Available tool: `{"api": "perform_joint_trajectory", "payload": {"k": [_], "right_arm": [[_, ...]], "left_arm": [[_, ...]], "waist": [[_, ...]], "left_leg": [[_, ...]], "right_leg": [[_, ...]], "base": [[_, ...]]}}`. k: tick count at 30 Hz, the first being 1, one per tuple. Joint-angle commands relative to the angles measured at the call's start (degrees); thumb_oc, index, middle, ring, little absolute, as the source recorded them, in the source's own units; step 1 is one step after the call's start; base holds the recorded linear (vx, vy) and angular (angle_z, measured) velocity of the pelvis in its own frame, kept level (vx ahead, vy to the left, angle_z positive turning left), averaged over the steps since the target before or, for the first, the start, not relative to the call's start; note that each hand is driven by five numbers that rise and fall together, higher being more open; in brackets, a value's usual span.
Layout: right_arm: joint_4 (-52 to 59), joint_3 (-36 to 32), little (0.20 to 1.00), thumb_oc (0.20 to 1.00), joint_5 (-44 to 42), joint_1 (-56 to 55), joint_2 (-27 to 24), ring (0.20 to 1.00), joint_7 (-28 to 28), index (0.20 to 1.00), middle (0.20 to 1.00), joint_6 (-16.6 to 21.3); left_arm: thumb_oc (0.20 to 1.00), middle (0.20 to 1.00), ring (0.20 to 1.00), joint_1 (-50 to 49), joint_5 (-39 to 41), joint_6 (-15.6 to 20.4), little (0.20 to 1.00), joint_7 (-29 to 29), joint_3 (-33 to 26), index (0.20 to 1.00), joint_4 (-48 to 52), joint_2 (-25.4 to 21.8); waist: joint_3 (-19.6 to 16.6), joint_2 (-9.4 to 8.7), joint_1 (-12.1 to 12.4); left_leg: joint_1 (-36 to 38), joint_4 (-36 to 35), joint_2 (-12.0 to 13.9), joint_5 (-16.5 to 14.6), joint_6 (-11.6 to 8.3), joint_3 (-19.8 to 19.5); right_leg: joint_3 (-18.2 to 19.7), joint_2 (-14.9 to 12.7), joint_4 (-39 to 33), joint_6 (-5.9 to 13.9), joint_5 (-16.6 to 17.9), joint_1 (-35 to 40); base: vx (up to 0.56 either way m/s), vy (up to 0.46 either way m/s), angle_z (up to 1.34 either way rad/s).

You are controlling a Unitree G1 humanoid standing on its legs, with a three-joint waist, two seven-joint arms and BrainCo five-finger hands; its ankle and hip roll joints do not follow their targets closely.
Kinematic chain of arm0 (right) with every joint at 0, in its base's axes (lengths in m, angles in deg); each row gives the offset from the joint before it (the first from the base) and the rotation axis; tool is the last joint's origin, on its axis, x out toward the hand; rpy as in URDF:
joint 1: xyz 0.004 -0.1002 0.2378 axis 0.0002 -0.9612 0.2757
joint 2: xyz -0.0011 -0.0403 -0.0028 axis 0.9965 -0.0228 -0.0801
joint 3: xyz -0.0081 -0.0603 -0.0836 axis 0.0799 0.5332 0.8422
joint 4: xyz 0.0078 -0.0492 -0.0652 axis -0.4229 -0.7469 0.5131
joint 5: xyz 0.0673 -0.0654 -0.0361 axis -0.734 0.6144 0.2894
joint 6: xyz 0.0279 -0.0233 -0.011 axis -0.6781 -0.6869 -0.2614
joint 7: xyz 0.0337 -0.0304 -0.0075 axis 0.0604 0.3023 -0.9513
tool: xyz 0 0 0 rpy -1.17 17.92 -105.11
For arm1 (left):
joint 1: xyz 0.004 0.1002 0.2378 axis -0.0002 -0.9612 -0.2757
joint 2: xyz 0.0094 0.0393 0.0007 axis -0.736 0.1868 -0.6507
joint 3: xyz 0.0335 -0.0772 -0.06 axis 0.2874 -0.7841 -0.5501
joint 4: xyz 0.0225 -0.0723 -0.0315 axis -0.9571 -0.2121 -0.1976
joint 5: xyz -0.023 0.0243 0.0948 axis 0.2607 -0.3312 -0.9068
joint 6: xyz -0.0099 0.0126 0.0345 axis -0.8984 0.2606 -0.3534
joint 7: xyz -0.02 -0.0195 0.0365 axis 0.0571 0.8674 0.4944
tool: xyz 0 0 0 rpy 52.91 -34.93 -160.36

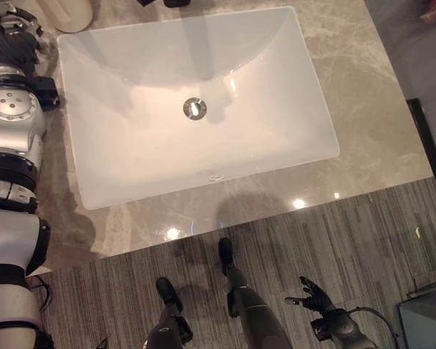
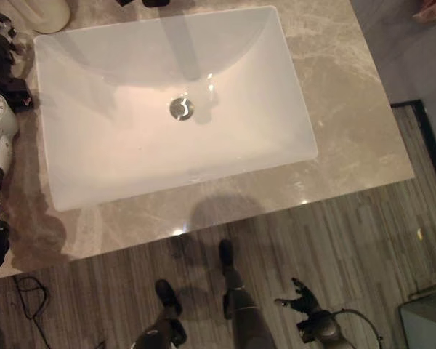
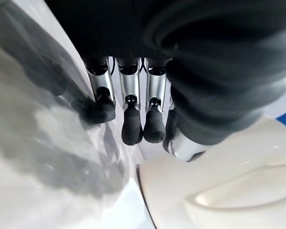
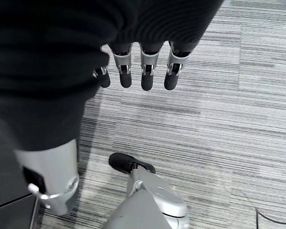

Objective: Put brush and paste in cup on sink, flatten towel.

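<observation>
— Hanging low by its side, the right hand (image 1: pixel 314 297) has nothing in it: fingers loose and spread over the striped floor (image 1: pixel 363 233), well short of the counter.

— And nearer the basin?

— Next comes the stone counter (image 1: pixel 363 123), then the white sink (image 1: pixel 291 138) with its drain (image 1: pixel 195 107) in the middle. It is bare inside. No brush, paste or towel is anywhere I can see.

— So where is the cup?

— Far back at the left corner, just beyond the sink's rim, there's a pale rounded thing (image 1: pixel 74 14) cut off by the edge of sight. It may be the cup, though I can't swear to it. The left hand (image 1: pixel 11 33) is up there right beside it.

— Holding it?

— I'd say not. From its wrist you see the fingers (image 3: pixel 129 125) curled nearly shut above the counter, with a cream curved surface (image 3: pixel 219 191) just past them. Nothing is between them.

— Which step, then?

— My guess is either the cup part is finished or it hasn't started; what's inside that pale thing is hidden. Next it would have to find the towel, or the brush and paste, which probably means turning its head to look along the counter first.
</observation>
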Motion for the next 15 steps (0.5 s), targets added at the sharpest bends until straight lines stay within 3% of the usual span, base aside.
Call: {"api": "perform_joint_trajectory", "payload": {"k": [1, 6, 8, 9, 11, 12, 13, 15], "right_arm": [[-0.76, -1.01, 1.000, 1.000, 0.77, -1.01, -2.35, 1.000, -0.48, 1.000, 1.000, 0.25], [-1.80, -1.10, 1.000, 1.000, 1.74, -1.24, -1.77, 1.000, -0.47, 1.000, 1.000, -0.08], [-1.89, -2.04, 1.000, 1.000, 3.18, -2.37, -0.95, 1.000, -0.84, 1.000, 1.000, -0.41], [-3.24, -2.67, 1.000, 1.000, 4.46, -3.23, -0.30, 1.000, -1.05, 1.000, 1.000, -0.64], [-4.44, -3.08, 1.000, 1.000, 5.11, -3.25, -0.02, 1.000, -0.88, 1.000, 1.000, -0.78], [-5.94, -4.52, 1.000, 1.000, 5.59, -3.42, 0.91, 1.000, -0.81, 1.000, 1.000, -0.83], [-7.61, -5.85, 1.000, 1.000, 6.53, -3.88, 1.52, 1.000, -1.00, 1.000, 1.000, -1.21], [-8.78, -6.76, 1.000, 1.000, 6.91, -3.66, 1.78, 1.000, -0.78, 1.000, 1.000, -1.30]], "left_arm": [[0.200, 0.200, 0.200, 1.49, -2.39, 1.63, 0.200, 2.27, -3.97, 0.200, 0.10, -0.41], [0.200, 0.200, 0.200, -5.17, -5.06, 2.52, 0.200, 3.19, -6.71, 0.200, 8.57, -0.84], [0.200, 0.200, 0.200, -17.39, -9.26, 3.89, 0.200, 3.69, -12.28, 0.200, 20.68, -2.59], [0.200, 0.200, 0.200, -26.64, -11.74, 4.50, 0.200, 4.17, -17.93, 0.200, 27.72, -2.07], [0.200, 0.200, 0.200, -33.34, -13.04, 4.81, 0.200, 4.41, -22.58, 0.200, 30.75, -1.45], [0.200, 0.200, 0.200, -40.11, -13.48, 5.69, 0.200, 4.52, -27.00, 0.200, 33.04, -0.08], [0.200, 0.200, 0.200, -50.98, -12.98, 6.49, 0.200, 3.92, -34.27, 0.200, 37.04, 4.39], [0.200, 0.200, 0.200, -56.08, -12.48, 6.54, 0.200, 3.70, -37.51, 0.200, 37.78, 7.32]], "waist": [[3.10, 2.09, 0.98], [3.21, 1.60, 2.12], [3.23, 1.13, 3.63], [3.00, 0.97, 4.45], [2.64, 1.18, 4.74], [2.01, 1.16, 5.67], [0.48, 1.33, 6.34], [-0.27, 1.54, 6.66]], "left_leg": [[-1.09, 0.30, 6.53, 5.32, -3.62, -9.79], [0.28, 0.30, 6.13, 5.01, -3.23, -10.66], [2.35, 0.30, 5.88, 4.66, -2.89, -10.70], [3.96, 0.30, 5.60, 4.30, -2.73, -10.73], [5.10, 0.30, 5.56, 4.09, -2.71, -10.57], [6.07, 0.30, 5.43, 3.82, -2.61, -10.63], [7.82, 0.30, 5.30, 3.36, -2.39, -10.50], [8.80, 0.30, 5.21, 3.19, -2.25, -10.54]], "right_leg": [[-4.63, -7.67, -0.13, 10.28, 0.44, 7.30], [-5.38, -8.21, -0.13, 10.28, 0.15, 9.32], [-5.84, -8.56, -0.13, 10.16, -0.45, 11.42], [-5.83, -8.67, -0.13, 10.04, -0.79, 12.89], [-6.04, -8.72, -0.13, 9.97, -1.19, 14.00], [-6.11, -8.80, -0.13, 9.88, -1.58, 14.94], [-6.15, -8.88, -0.13, 9.72, -2.34, 16.63], [-6.47, -8.92, -0.13, 9.61, -2.77, 17.72]], "base": [[-0.09, 0.007, 0.22], [-0.04, 0.010, 0.13], [-0.02, 0.033, 0.03], [0.00, 0.000, 0.00], [0.00, 0.013, -0.07], [0.04, 0.035, 0.06], [0.03, 0.033, 0.14], [0.04, 0.028, 0.11]]}}
